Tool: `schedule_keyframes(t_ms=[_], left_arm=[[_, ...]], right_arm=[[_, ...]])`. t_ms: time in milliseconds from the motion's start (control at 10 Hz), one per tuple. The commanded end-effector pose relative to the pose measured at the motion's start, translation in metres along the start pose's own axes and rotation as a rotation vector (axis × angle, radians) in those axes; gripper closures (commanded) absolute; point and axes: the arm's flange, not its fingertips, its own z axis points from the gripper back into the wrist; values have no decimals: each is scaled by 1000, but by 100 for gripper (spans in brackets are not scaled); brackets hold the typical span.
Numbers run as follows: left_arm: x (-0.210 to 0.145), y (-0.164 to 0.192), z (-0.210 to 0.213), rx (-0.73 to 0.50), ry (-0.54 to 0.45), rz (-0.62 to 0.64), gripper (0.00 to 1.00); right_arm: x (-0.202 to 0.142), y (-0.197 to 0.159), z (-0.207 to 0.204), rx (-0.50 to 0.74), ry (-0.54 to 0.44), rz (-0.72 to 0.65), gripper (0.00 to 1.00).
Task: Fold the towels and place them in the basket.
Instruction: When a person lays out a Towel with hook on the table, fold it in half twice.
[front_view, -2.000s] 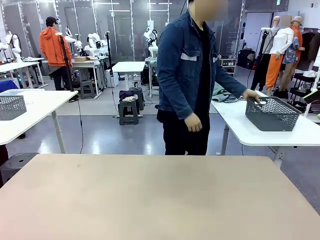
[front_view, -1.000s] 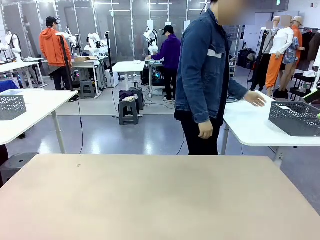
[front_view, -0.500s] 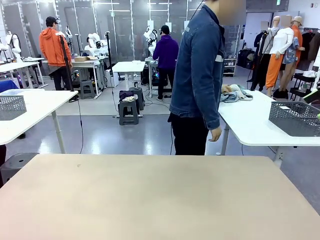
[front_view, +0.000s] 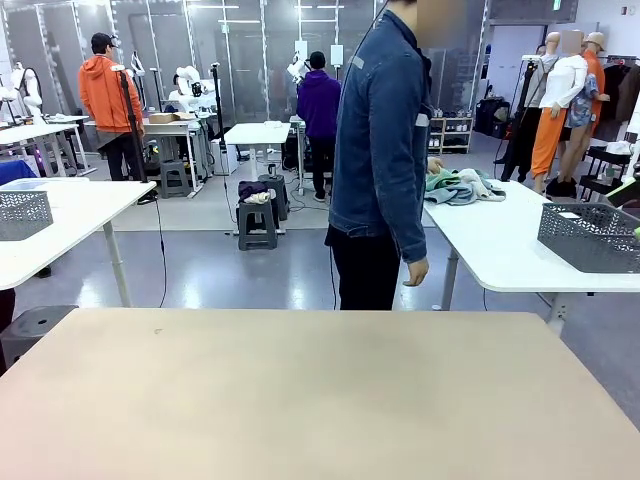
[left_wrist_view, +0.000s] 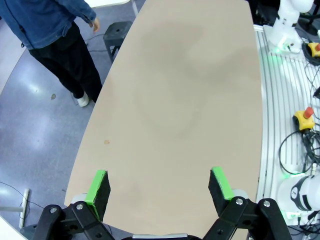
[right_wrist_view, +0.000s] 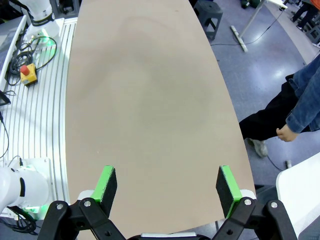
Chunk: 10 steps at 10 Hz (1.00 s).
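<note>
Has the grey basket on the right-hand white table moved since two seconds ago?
Yes. The basket slid toward picture right along the white table, farther from its leg.

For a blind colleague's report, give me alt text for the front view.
A person in a denim jacket stands beyond the beige table, turned toward a white side table holding a heap of towels and a dark grey basket.

Left black two-finger gripper with green pads hangs in the air, tilted halfway between straight down and level, its jaws spread wide apart and holding nothing. Right black two-finger gripper with green pads is posed the same way, jaws wide apart, pads bare and empty
</note>
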Motion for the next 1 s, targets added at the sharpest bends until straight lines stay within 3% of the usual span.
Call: schedule_keyframes(t_ms=[0,900], left_arm=[[0,0,0,-1,-6,1,0],[0,0,0,-1,-6,1,0]], right_arm=[[1,-1,0,-5,-7,5,0],[1,-1,0,-5,-7,5,0]])
